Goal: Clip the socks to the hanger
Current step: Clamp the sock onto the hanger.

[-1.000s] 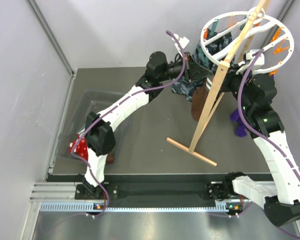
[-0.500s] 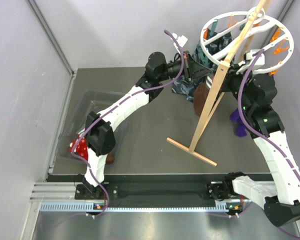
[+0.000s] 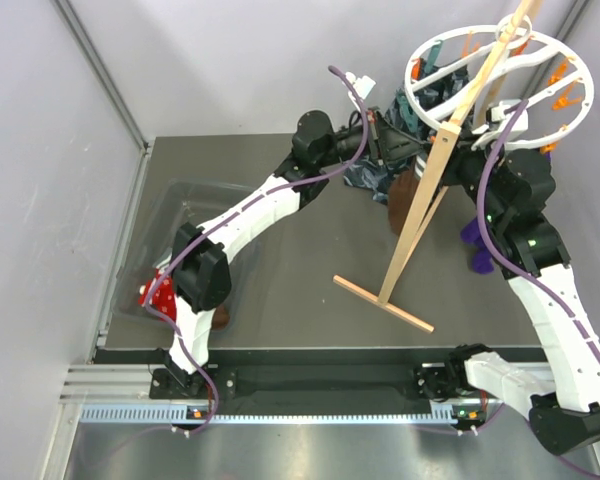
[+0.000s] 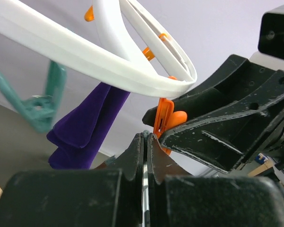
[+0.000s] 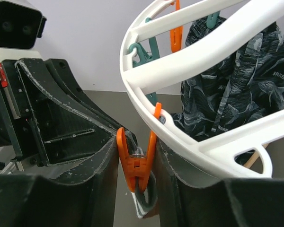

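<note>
Orange clip [image 5: 132, 168] on white hanger [image 5: 194, 52], gripped inside right pincer [image 5: 136, 147], left pincer [image 4: 146, 139] closed alongside.

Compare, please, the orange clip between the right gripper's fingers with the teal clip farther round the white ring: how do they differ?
The orange clip sits between the fingers of the right gripper; the teal clip hangs free, untouched. The orange clip is close to the right wrist camera; the teal clip is farther round. Both dangle from the white ring of the hanger.
</note>
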You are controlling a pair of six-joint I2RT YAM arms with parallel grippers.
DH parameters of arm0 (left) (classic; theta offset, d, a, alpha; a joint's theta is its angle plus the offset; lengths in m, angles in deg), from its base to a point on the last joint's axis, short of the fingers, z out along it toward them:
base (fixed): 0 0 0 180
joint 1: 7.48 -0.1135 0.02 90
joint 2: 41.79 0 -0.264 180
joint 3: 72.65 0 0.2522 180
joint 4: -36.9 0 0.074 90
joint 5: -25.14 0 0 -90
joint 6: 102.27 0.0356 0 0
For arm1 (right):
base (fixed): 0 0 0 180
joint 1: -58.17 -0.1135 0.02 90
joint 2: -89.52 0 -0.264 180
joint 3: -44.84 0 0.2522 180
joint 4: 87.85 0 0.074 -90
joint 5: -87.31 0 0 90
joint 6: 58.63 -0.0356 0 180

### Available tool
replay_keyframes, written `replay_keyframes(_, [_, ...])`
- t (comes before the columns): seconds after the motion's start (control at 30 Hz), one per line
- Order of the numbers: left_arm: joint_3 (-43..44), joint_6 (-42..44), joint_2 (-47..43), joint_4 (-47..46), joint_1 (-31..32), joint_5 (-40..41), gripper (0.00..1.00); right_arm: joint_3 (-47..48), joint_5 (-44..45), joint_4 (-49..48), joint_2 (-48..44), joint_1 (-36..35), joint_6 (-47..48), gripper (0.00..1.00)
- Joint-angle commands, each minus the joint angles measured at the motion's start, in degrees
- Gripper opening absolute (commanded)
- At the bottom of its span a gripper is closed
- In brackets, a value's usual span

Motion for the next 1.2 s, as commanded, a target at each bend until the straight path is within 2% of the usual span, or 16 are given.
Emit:
replay_keyframes(0.0, [-1.4,-1.8,-3.6,-6.7,1.1,0.0,0.00,2.1,-1.8,1.0,0.1,-1.0,0.7,0.34])
replay_keyframes(0.03, [-1.6,-1.8,-3.8,-6.6,1.1,0.0,0.00,2.5,-1.7,1.2,0.1,-1.1,0.8,0.35])
replay_keyframes(0.07, [-1.7,-1.8,-3.9,-6.4,1.2,0.2,0.00,2.9,-1.7,1.4,0.2,-1.1,0.8,0.44])
replay_keyframes(0.17, [-1.6,-1.7,-3.8,-5.4,1.1,0.2,0.00,3.4,-0.7,2.0,-0.3,-1.1,0.1,0.59])
replay_keyframes(0.23, [-1.9,-1.2,-4.2,-3.9,1.2,0.7,0.03,4.2,-0.1,3.3,-0.5,-1.1,-0.4,0.65])
replay_keyframes(0.37, [-5.3,0.9,-6.4,-1.7,1.2,3.6,0.33,5.6,2.0,6.7,-1.4,-1.1,-1.9,0.77])
replay_keyframes(0.43, [-6.9,2.3,-8.2,-0.1,1.1,5.7,0.40,5.7,2.9,8.8,-2.1,-1.1,-2.7,0.78])
replay_keyframes(0.6, [-11.7,6.2,-12.5,4.1,1.1,10.2,0.68,4.7,4.9,11.7,-5.5,-1.1,-3.3,0.82])
replay_keyframes(0.77, [-17.2,11.3,-17.6,10.6,1.0,15.6,0.70,4.0,6.2,15.3,-7.8,-1.1,-2.3,0.82])
replay_keyframes(1.0, [-19.9,25.1,-25.3,21.4,0.6,21.6,0.70,-1.6,10.6,19.0,-12.0,-1.2,-0.8,0.81])
replay_keyframes(1.17, [-23.3,32.5,-27.2,16.8,0.2,24.6,0.72,-8.8,8.5,18.5,-15.8,-1.1,-2.9,0.76])
